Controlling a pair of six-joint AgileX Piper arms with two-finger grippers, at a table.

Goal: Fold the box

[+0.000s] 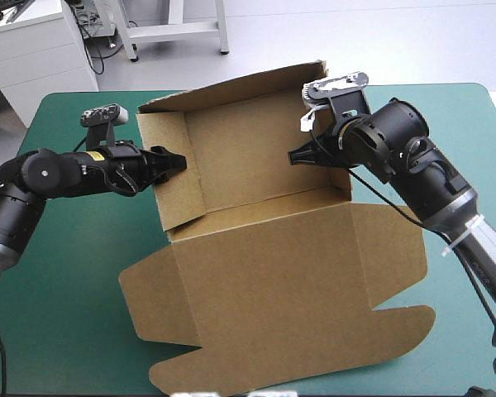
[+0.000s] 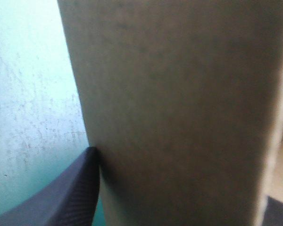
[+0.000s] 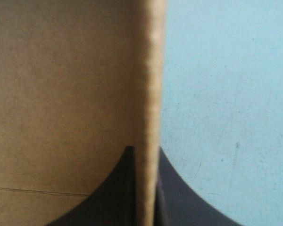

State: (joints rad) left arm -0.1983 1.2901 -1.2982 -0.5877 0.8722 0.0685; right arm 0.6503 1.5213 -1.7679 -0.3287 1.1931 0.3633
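Note:
The brown box [image 1: 256,165] stands as an open tray in the middle of the table. Its back and side walls are raised and its lid [image 1: 298,281] lies flat toward the front. My left gripper [image 1: 175,161] is at the top of the left wall. In the left wrist view that wall [image 2: 179,94] fills the space between the two black fingers [image 2: 80,197], which stand apart; the gripper [image 2: 181,176] is open around it. My right gripper [image 1: 298,155] is at the right wall. It [image 3: 145,150] is shut on that wall's edge [image 3: 148,70].
The flat lid and its flaps reach nearly to the table's front edge. Bare teal-green cover [image 1: 66,281] lies left of the box and at the far right [image 1: 471,124]. Both arms reach in over the cover from the sides.

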